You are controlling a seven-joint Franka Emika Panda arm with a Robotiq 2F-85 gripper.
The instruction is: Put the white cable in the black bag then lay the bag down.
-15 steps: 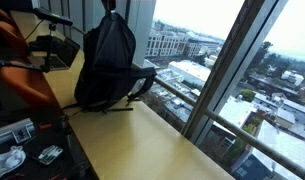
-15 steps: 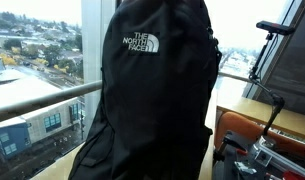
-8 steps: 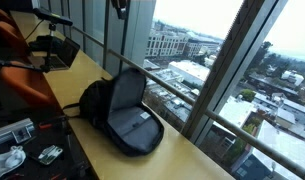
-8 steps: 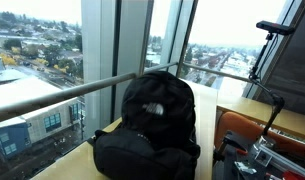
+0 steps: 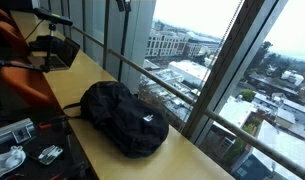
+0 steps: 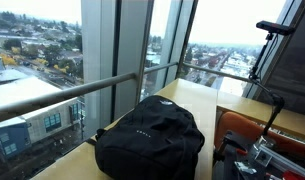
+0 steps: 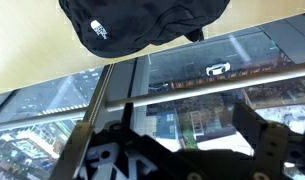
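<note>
The black bag (image 5: 122, 118) lies flat on the wooden table (image 5: 142, 160) beside the window, and it also shows in the exterior view from the table's end (image 6: 150, 138). In the wrist view the bag (image 7: 142, 22) is at the top, logo side visible. My gripper (image 7: 172, 135) is open with nothing between its fingers, high above the bag. In an exterior view only the tip of the gripper (image 5: 120, 4) shows at the top edge. The white cable lies in the clutter at the near corner.
An orange chair (image 5: 22, 85) stands at the table's inner side. Dark clutter with white and grey gadgets (image 5: 22, 152) lies at the near corner. A metal railing (image 6: 72, 92) and window glass run along the table's far edge. A stand (image 6: 274, 28) rises beside the chair.
The bag stood upright a second ago, hanging from my gripper; it has tipped over and now lies flat. My gripper has opened and let go of it.
</note>
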